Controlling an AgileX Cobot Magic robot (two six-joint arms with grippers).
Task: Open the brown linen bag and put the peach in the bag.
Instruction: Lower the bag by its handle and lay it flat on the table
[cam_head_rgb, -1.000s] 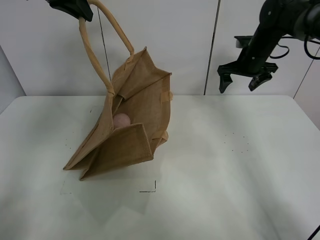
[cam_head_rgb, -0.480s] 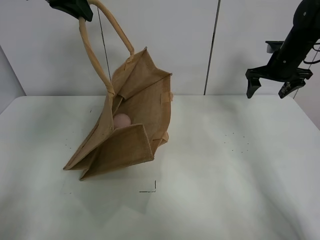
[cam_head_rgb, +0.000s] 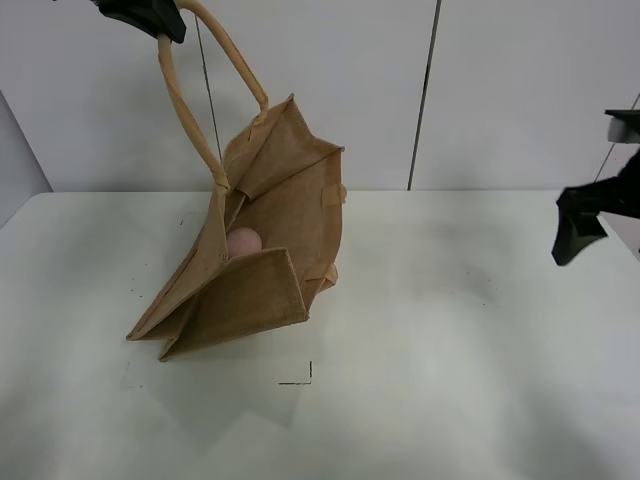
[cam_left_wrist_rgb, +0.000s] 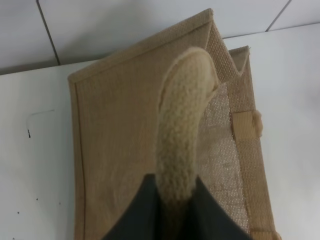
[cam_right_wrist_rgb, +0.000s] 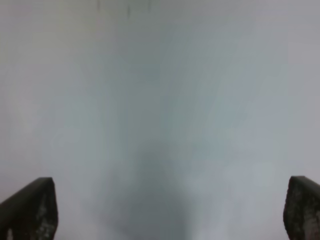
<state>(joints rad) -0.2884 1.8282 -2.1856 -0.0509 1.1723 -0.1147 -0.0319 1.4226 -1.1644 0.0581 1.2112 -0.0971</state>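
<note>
Up by the wall, the left tool (cam_left_wrist_rgb: 173, 180) is clamped tight on one thick loop handle (cam_head_rgb: 185, 110) of the brown linen bag (cam_head_rgb: 270, 230). The bag leans with its mouth gaping and its base on the white tabletop (cam_head_rgb: 450, 350). The peach (cam_head_rgb: 243, 241) sits inside, just showing over the near panel, while the right tool (cam_right_wrist_rgb: 170, 210) hangs far off to the right, spread wide and holding nothing.

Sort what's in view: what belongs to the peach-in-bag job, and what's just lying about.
Job:
- bag, standing open
- handle, held up by the left gripper
- peach, inside the bag
- right gripper, open and empty, off to the side

Not the job:
- table
- corner mark on the table
- wall
</note>
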